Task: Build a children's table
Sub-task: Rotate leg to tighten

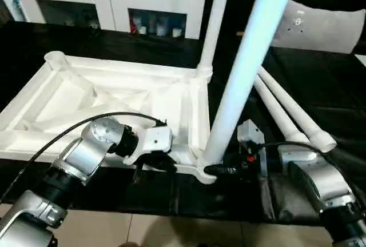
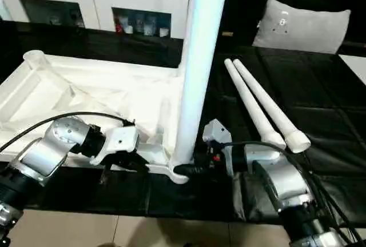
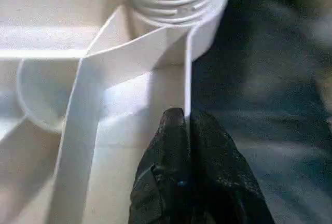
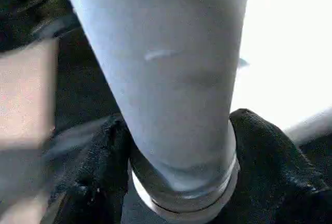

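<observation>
You have two legs standing in the upturned top (image 1: pixel 114 95); two more (image 1: pixel 291 112) lie beside it. Your left end effector (image 3: pixel 181 130) pinches the top's rim, your right end effector (image 4: pixel 176 182) clasps the near leg (image 1: pixel 240 81) at its socket

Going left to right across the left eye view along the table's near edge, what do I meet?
Left gripper shut on the rim of the white ribbed plastic table top → upright white tube leg in the near corner socket → right gripper at that leg's base → two loose white tube legs on the black cloth.
</observation>
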### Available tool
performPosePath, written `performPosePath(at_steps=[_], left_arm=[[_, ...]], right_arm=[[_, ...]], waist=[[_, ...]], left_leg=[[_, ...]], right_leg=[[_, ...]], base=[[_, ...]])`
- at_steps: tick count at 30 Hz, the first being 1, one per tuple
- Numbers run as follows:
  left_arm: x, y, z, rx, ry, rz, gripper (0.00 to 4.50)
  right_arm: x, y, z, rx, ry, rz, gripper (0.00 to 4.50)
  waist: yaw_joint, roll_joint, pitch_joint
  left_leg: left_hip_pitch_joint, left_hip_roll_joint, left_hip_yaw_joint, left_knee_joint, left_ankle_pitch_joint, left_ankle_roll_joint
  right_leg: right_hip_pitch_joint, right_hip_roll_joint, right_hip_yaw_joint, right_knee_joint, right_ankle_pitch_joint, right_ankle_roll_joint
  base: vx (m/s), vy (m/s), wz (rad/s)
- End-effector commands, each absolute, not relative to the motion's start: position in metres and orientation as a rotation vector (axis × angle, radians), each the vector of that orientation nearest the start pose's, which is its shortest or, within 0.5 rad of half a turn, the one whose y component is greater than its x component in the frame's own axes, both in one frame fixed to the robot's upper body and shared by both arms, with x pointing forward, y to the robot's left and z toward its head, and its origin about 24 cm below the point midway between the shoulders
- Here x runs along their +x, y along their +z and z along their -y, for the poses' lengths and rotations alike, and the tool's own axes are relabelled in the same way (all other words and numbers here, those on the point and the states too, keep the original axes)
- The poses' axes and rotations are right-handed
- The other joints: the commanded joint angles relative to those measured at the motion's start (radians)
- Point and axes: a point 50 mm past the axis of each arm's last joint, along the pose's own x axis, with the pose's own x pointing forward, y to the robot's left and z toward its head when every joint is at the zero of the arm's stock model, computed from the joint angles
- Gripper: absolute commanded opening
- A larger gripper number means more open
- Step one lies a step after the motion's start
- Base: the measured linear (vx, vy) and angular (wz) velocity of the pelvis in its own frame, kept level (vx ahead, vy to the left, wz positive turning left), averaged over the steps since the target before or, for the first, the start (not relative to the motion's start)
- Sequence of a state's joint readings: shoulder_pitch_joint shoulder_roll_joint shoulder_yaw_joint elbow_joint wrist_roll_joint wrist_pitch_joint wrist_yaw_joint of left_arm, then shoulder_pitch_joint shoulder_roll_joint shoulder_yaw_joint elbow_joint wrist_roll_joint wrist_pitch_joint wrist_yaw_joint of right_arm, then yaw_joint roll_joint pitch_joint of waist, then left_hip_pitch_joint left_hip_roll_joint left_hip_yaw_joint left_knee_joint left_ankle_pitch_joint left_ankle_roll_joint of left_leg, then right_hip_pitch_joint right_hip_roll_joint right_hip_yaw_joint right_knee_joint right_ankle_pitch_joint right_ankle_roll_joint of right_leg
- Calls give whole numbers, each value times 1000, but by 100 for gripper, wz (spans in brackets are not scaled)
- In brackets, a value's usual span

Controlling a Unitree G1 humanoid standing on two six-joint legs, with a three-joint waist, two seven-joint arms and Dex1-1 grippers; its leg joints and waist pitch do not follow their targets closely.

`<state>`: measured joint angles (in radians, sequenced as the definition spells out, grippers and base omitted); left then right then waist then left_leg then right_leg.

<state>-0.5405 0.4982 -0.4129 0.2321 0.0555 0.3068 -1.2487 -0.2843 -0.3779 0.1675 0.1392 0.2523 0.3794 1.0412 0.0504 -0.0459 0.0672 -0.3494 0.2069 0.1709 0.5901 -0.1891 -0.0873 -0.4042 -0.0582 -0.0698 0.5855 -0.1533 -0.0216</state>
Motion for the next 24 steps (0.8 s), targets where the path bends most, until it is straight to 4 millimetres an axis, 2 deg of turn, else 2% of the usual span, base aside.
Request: performPosePath(at_steps=[1, 2, 3, 4, 5, 7, 8, 9, 10, 12, 13, 14, 15, 17, 20, 24], left_arm=[[304, 81, -97, 544, -1287, -449, 0], [304, 81, -97, 544, -1287, -449, 0], [305, 82, -92, 528, -1255, -444, 0], [308, 82, -86, 501, -1211, -442, 0], [310, 83, -80, 470, -1168, -447, 0], [314, 83, -68, 424, -1089, -456, 0], [316, 84, -63, 409, -1061, -454, 0], [316, 84, -62, 406, -1055, -454, 0], [318, 86, -58, 394, -1025, -448, 0], [319, 87, -56, 391, -1012, -442, 0], [320, 88, -55, 391, -1004, -435, 0], [321, 89, -55, 397, -995, -429, 0], [322, 89, -56, 403, -989, -429, 0], [323, 89, -59, 416, -980, -428, 0], [322, 89, -65, 434, -982, -423, 0], [318, 86, -78, 459, -1027, -430, 0]], right_arm=[[277, 49, 109, 89, 1077, -324, 265], [277, 49, 109, 89, 1077, -324, 265], [280, 48, 106, 99, 1031, -319, 265], [284, 47, 101, 109, 965, -317, 265], [288, 46, 96, 121, 900, -318, 265], [295, 45, 86, 140, 777, -327, 265], [298, 45, 82, 142, 727, -329, 265], [298, 45, 81, 143, 717, -330, 265], [301, 45, 77, 150, 659, -336, 265], [303, 45, 76, 155, 634, -340, 265], [304, 45, 75, 156, 626, -333, 265], [304, 45, 74, 158, 629, -325, 321], [304, 46, 73, 154, 636, -316, 335], [305, 46, 73, 155, 634, -311, 335], [304, 48, 76, 152, 637, -300, 372], [302, 54, 87, 112, 693, -242, 407]], waist=[[-9, 9, -50], [-18, 4, -49], [-20, 5, -50], [-29, 4, -50], [-36, 4, -48], [-47, 4, -53], [-55, 7, -52], [-59, 6, -50], [-61, 4, -51], [-64, 5, -53], [-65, 2, -54], [-63, 6, -55], [-63, 10, -56], [-61, 9, -59], [-60, 10, -62], [-58, 11, -65]], left_leg=[[5, 21, -7, -75, -260, 7], [9, 19, -6, -72, -279, -1], [11, 17, -9, -70, -287, -1], [-2, 15, -12, -73, -280, 2], [-1, 14, -13, -74, -295, 3], [3, 11, -15, -69, -292, 3], [-6, 11, -15, -72, -278, 7], [-5, 10, -14, -72, -283, 9], [1, 8, -12, -68, -296, 14], [-2, 7, -13, -68, -288, 24], [-2, 8, -12, -69, -284, 30], [-2, 10, -12, -70, -277, 33], [-2, 11, -12, -70, -273, 34], [-6, 14, -9, -71, -243, 40], [-8, 15, -6, -71, -205, 45], [-11, 16, -6, -71, -180, 51]], right_leg=[[42, -74, 41, -82, -498, -131], [33, -73, 39, -92, -542, -113], [34, -75, 37, -95, -562, -105], [43, -74, 35, -95, -572, -88], [38, -72, 30, -101, -592, -77], [36, -74, 30, -103, -585, -80], [39, -71, 31, -100, -559, -86], [36, -68, 30, -103, -562, -83], [33, -69, 29, -107, -573, -78], [34, -68, 31, -106, -554, -80], [34, -67, 32, -105, -537, -81], [34, -68, 34, -101, -511, -88], [35, -68, 35, -99, -492, -94], [39, -66, 39, -89, -408, -123], [45, -67, 43, -78, -325, -159], [52, -69, 44, -73, -289, -175]], base=[[0, 0, 0], [0, 0, 0], [0, 0, 0], [0, 0, 0], [0, 0, 0], [0, 0, 0], [0, 0, 0], [0, 0, 0], [0, 0, 0], [0, 0, 0], [0, 0, 0], [0, 0, 0], [0, 0, 0], [0, 0, 0], [0, 0, 0], [0, 0, 0]])
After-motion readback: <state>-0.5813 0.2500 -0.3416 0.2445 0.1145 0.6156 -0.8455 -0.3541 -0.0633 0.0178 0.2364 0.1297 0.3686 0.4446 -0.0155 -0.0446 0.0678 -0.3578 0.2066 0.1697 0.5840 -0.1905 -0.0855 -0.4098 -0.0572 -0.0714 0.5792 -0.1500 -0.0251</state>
